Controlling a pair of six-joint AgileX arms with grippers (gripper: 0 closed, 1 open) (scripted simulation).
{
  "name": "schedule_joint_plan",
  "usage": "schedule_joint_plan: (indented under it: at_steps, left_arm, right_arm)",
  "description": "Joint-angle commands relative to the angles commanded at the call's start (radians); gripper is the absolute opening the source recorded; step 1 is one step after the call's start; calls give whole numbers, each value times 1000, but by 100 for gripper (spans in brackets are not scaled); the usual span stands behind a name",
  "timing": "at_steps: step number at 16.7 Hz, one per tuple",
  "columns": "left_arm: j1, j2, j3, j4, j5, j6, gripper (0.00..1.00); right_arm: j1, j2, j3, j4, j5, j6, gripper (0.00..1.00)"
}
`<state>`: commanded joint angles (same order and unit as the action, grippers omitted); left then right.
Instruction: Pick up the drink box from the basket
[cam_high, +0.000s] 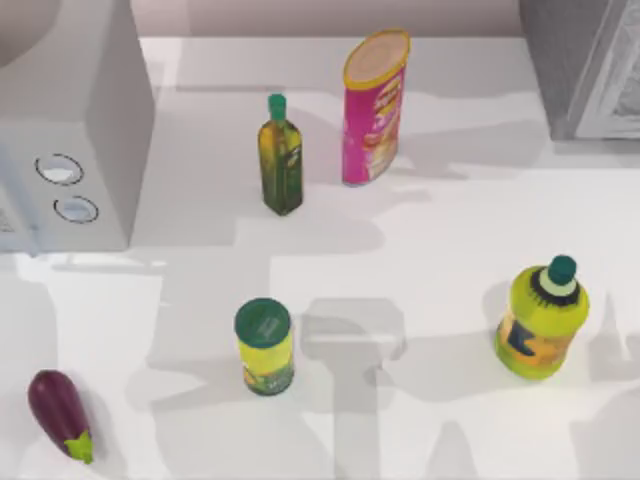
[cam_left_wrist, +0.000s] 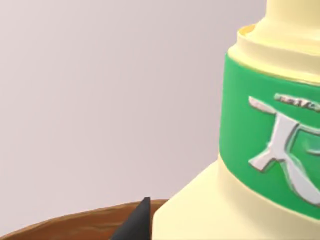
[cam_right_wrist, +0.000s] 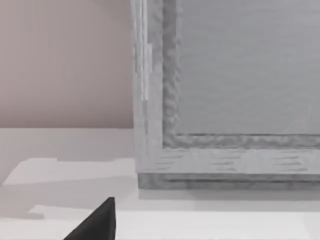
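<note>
On the white table (cam_high: 420, 250) in the top view, an oil bottle (cam_high: 281, 158), a pink canister (cam_high: 374, 108), a green-lidded yellow can (cam_high: 265, 347), a round yellow-green bottle (cam_high: 541, 318) and an eggplant (cam_high: 60, 412) were seen; no label could be read. In the left wrist view, the drink box (cam_left_wrist: 260, 150), pale yellow with a green band bearing an unreadable white emblem, was seen close up above a brown rim (cam_left_wrist: 75, 222); a dark fingertip (cam_left_wrist: 134, 225) lay beside it, contact not discernible. In the right wrist view, a grey cabinet (cam_right_wrist: 225, 90) was faced.
</note>
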<state>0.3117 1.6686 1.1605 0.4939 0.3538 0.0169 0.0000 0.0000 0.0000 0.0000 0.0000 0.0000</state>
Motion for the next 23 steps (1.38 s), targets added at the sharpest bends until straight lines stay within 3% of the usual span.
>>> schedule_joint_plan:
  at_steps: [2,12,16,23]
  left_arm:
    - [0,0,0,0,0,0,0]
    - [6,-17,24,-18,2,3,0]
    - [12,-66,168,-144,13,15,0]
    - [4,-89,532,-510,16,19,0]
  right_arm:
    - [0,0,0,0,0,0,100]
    - [0,0,0,0,0,0,100]
    - [0,0,0,0,0,0,100]
    - [0,0,0,0,0,0,100]
